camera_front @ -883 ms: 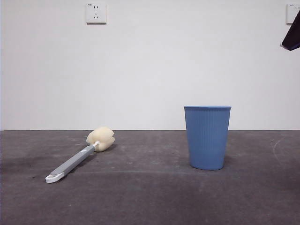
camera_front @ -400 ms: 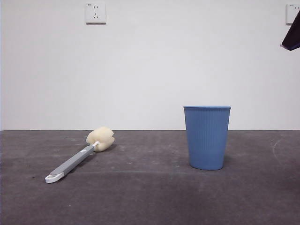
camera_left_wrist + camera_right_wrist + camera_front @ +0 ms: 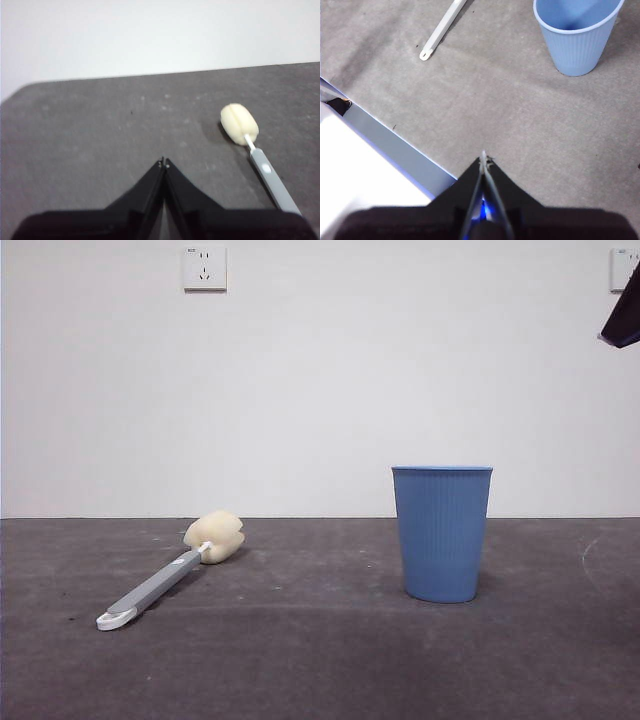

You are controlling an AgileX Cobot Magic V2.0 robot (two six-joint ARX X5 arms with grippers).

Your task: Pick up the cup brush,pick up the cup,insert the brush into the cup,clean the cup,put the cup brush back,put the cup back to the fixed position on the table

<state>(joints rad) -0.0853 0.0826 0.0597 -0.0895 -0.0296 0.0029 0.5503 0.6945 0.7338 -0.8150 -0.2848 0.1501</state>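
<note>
Cup brush [image 3: 168, 576] flat on the table [image 3: 320, 660], front view: sponge head toward 1 o'clock, white loop toward 7 o'clock. Cup [image 3: 442, 532] upright, well apart at the brush's 3 o'clock, empty. Neither touched; task not begun. Left gripper [image 3: 164, 162] jaws closed, holding nothing, above bare table, brush sponge near at its 2 o'clock. Right gripper [image 3: 483, 159] jaws closed, empty, high over table, cup at its 1 o'clock. Risks, judged: slim handle lies low, jaws could scrape table or slip off it; light cup could tip if nudged at rim.
</note>
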